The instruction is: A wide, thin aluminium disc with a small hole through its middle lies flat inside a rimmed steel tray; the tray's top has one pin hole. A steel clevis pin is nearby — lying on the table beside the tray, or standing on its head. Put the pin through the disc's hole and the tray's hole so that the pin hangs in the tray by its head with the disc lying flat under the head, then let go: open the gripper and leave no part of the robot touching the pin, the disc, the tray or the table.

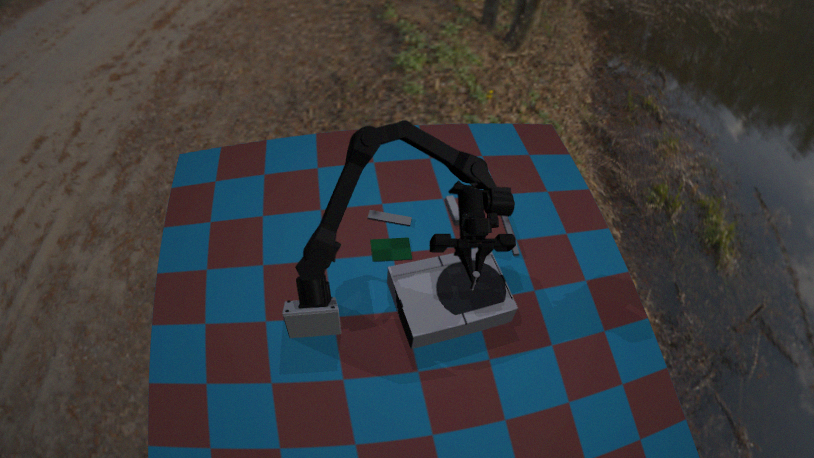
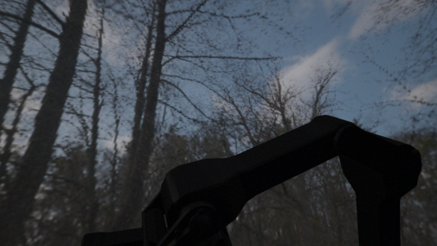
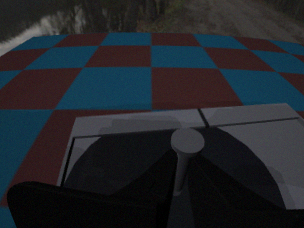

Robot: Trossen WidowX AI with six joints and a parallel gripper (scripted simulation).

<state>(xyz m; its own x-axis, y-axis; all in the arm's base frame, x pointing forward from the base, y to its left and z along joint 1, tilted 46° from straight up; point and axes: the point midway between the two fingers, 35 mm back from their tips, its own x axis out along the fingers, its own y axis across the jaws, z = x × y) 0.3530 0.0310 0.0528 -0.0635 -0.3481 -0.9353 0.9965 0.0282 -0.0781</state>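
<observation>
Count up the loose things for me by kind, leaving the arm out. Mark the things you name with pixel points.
Clevis pin (image 1: 475, 275) (image 3: 187, 142): 1
Dark disc (image 1: 452, 290) (image 3: 115, 155): 1
Rimmed tray (image 1: 418, 301) (image 3: 260, 137): 1
Green rectangle (image 1: 391, 249): 1
Light grey bars (image 1: 389, 217) (image 1: 452, 209) (image 1: 514, 243): 3, two partly hidden
Total: 7 visible
</observation>
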